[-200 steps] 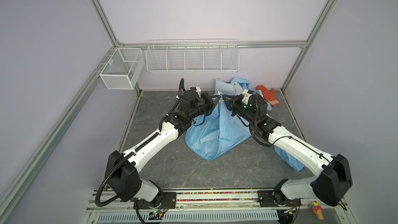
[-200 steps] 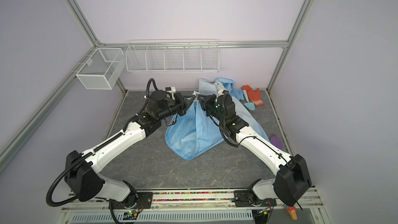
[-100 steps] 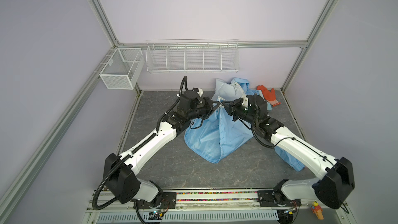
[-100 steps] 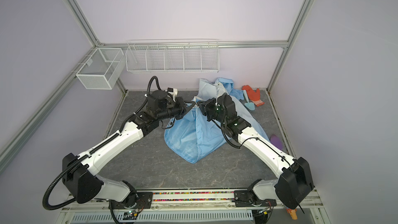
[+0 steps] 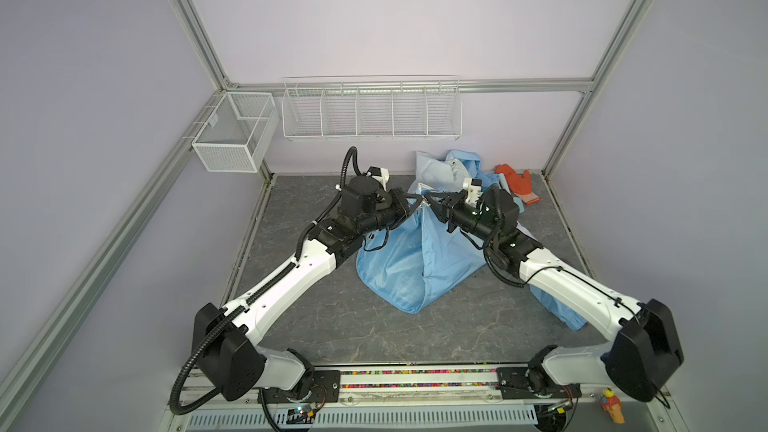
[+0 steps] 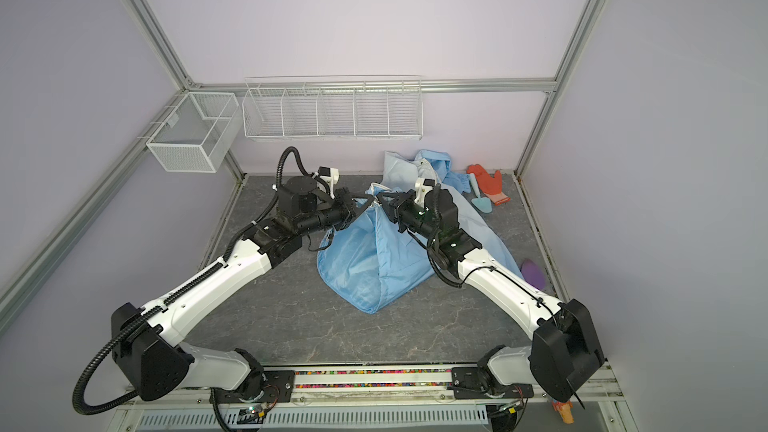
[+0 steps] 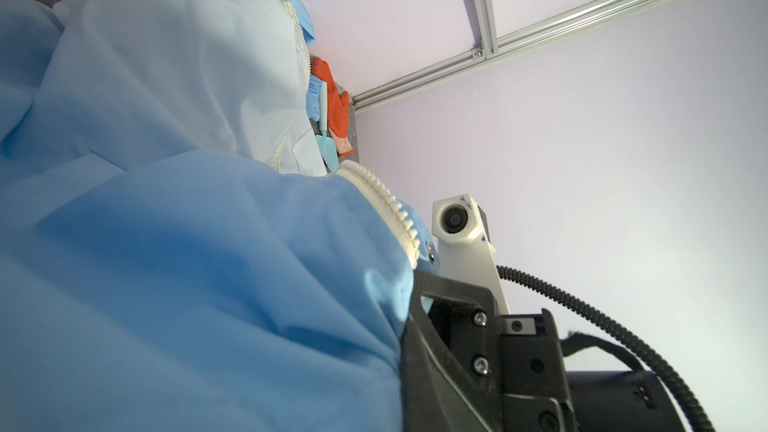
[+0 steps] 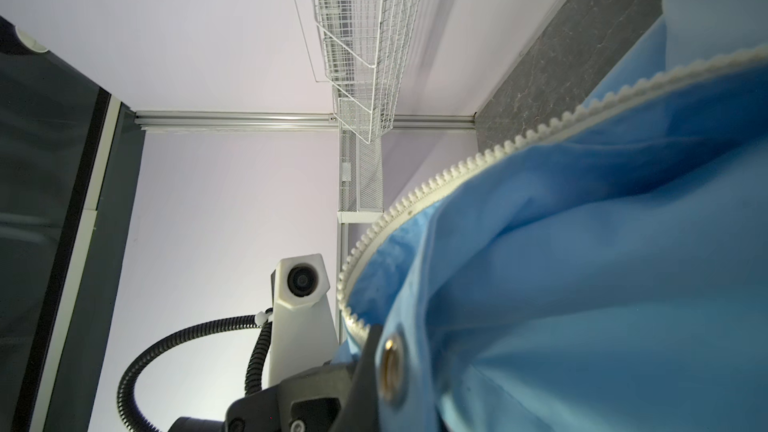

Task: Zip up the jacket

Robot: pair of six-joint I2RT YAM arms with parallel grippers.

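Jacket [image 5: 415, 259] cloth looks thin, light, limp and slippery, likely to sag unless pinched at the stiffer white zipper [image 8: 457, 168] tape; it hangs tented over the table [image 5: 332, 326], hem resting there; left gripper [image 5: 410, 207] and right gripper [image 5: 432, 201] each clench its zipper edge, tips nearly meeting; no readable writing or brand
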